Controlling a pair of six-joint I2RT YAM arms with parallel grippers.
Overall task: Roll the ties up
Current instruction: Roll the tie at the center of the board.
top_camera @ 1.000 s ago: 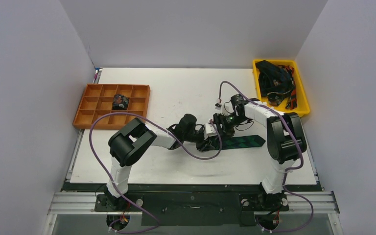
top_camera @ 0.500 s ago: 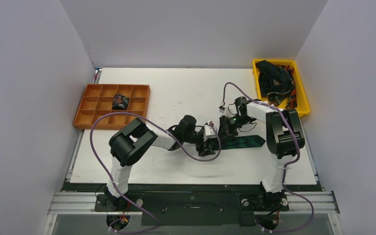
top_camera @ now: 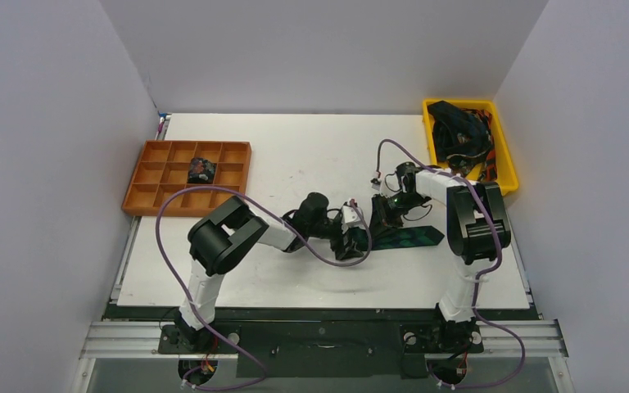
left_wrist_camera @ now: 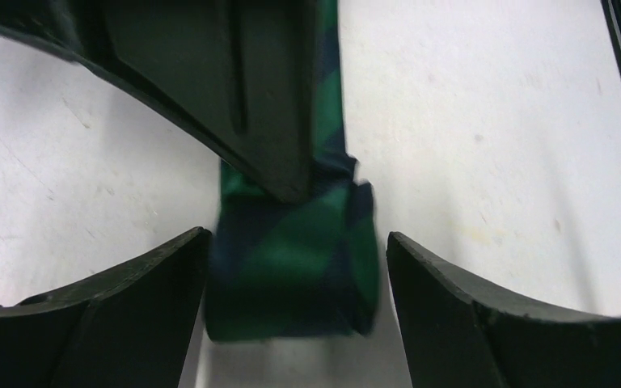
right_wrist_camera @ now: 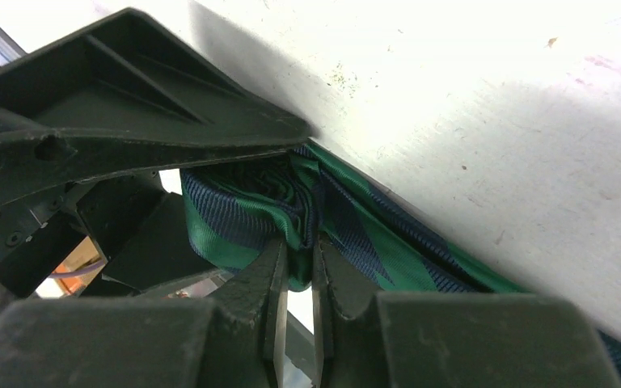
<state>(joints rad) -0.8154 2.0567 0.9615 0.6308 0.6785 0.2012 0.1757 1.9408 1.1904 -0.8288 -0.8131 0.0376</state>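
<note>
1. Tie [top_camera: 405,238] in green and navy plaid lies on the white table [top_camera: 295,147], right of centre, with its wide pointed end flat toward the right arm.
2. Its other end is wound into a short roll [left_wrist_camera: 291,275] resting on the table, and the unrolled length runs straight away from it.
3. On my left wrist feed the left gripper [left_wrist_camera: 295,267] stands wide, one finger on each side of the roll (a gap shows on one side; on the other I can't tell if it touches).
4. The right gripper [right_wrist_camera: 297,267] is pinched narrow on a fold of the roll's fabric.
5. At far left, an orange tray [top_camera: 151,201] holds one dark coil [top_camera: 201,170] in a middle compartment.
6. At the back right corner, a yellow bin [top_camera: 508,155] holds a heap of loose ties [top_camera: 457,131].
</note>
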